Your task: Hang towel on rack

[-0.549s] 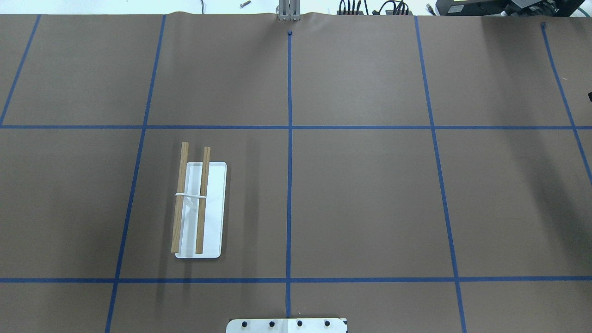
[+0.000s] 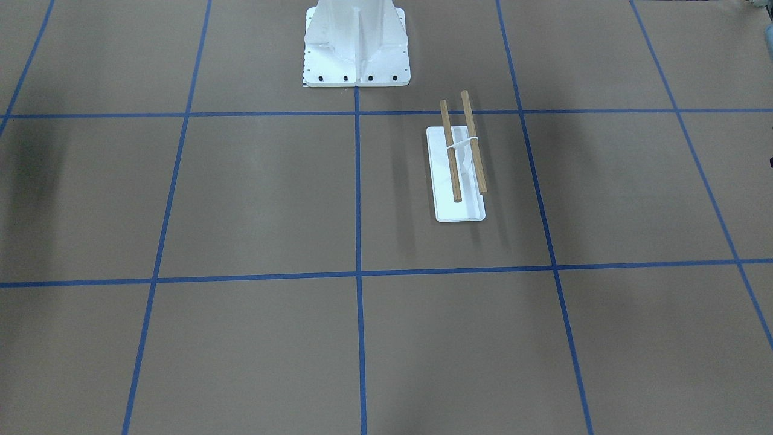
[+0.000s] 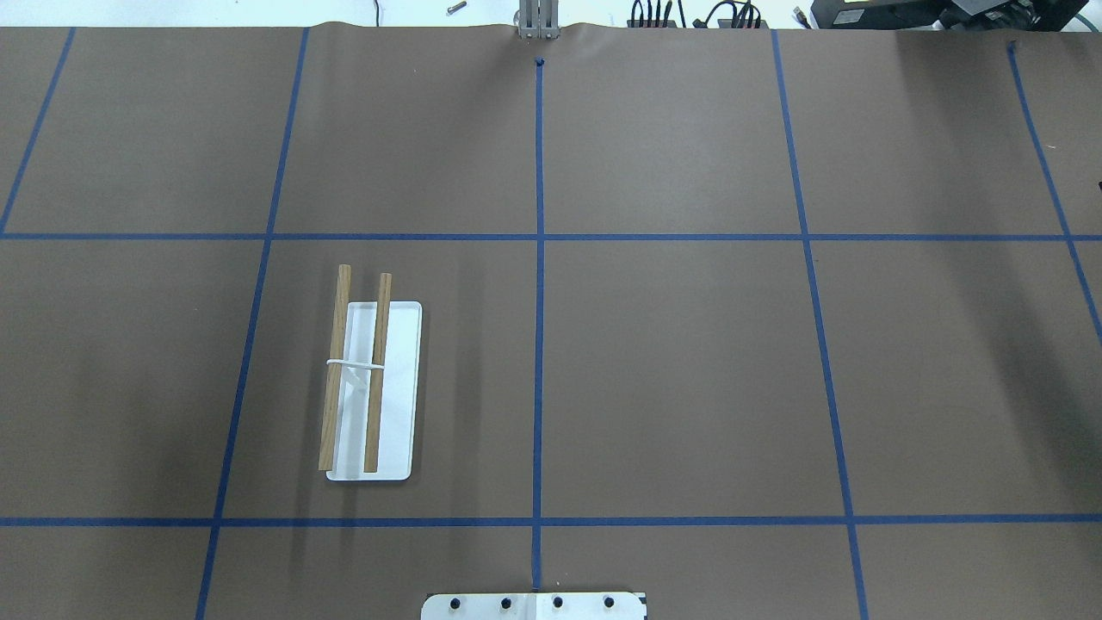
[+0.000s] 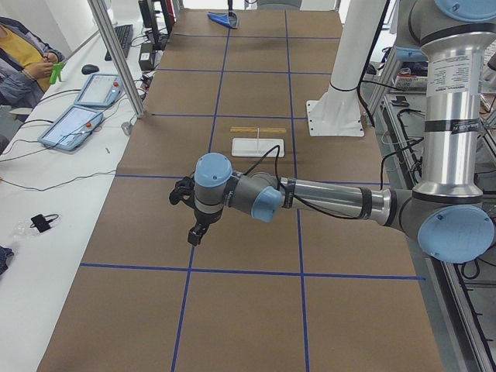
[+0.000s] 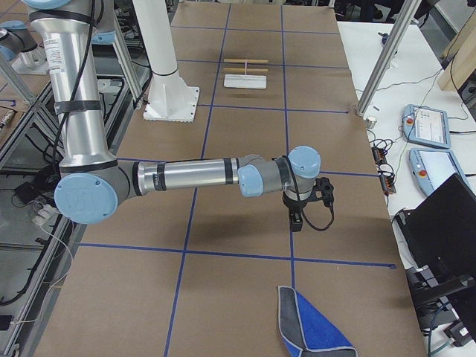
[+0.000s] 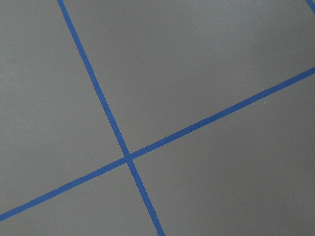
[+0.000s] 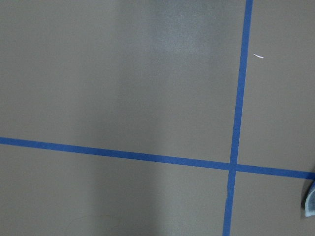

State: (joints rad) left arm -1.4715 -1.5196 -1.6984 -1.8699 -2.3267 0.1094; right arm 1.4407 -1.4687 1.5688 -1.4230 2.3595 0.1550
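The rack (image 3: 374, 413) has a white base and two raised wooden rods; it stands on the table's left half in the top view, right of the middle in the front view (image 2: 453, 169), and also shows in the left view (image 4: 256, 145) and the right view (image 5: 245, 82). The blue towel (image 5: 312, 331) with grey edging lies folded at the table's right end; its far shape shows in the left view (image 4: 221, 17) and a corner in the right wrist view (image 7: 310, 199). My left gripper (image 4: 195, 232) hovers over the left end, my right gripper (image 5: 296, 220) short of the towel. I cannot tell whether either is open or shut.
Blue tape lines (image 3: 539, 258) divide the brown table cover. The robot's white base plate (image 3: 534, 605) sits at the near edge. A side bench holds tablets (image 4: 74, 124), and a person (image 4: 23, 54) sits beyond it. Metal frame posts (image 5: 383, 63) stand at the table's far side.
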